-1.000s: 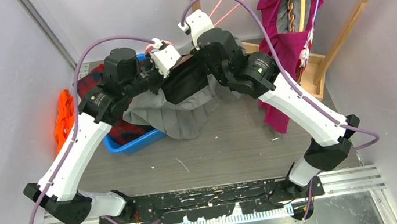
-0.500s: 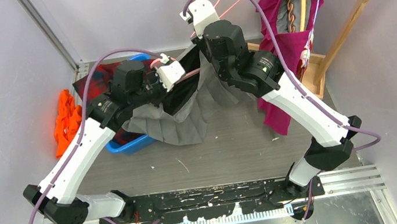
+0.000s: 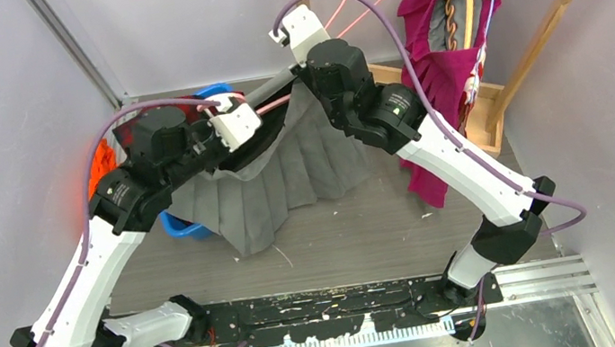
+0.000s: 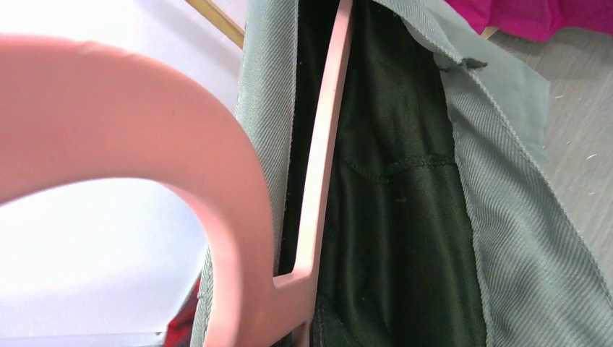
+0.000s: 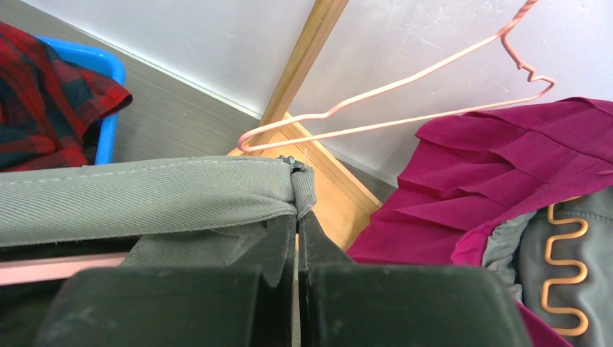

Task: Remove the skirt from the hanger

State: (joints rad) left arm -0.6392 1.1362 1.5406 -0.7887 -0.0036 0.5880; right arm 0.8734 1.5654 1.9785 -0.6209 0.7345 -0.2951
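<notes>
arms [image 3: 457, 162] reach high over your table [image 3: 366, 229]: left gripper [image 3: 246, 120] clamped on the pink hanger [image 4: 322, 144], right gripper [image 5: 296, 235] pinching the waistband of the grey skirt [image 3: 286, 176] stretched between them; blue bin [image 3: 180, 228] beneath, magenta garment [image 3: 439, 37] right

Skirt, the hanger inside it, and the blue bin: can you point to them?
grey skirt [image 3: 275, 196]: top view, on its hanging pleats.
pink hanger [image 4: 322, 144]: left wrist view, on its straight bar.
blue bin [image 5: 107, 137]: right wrist view, on its side wall.
</notes>
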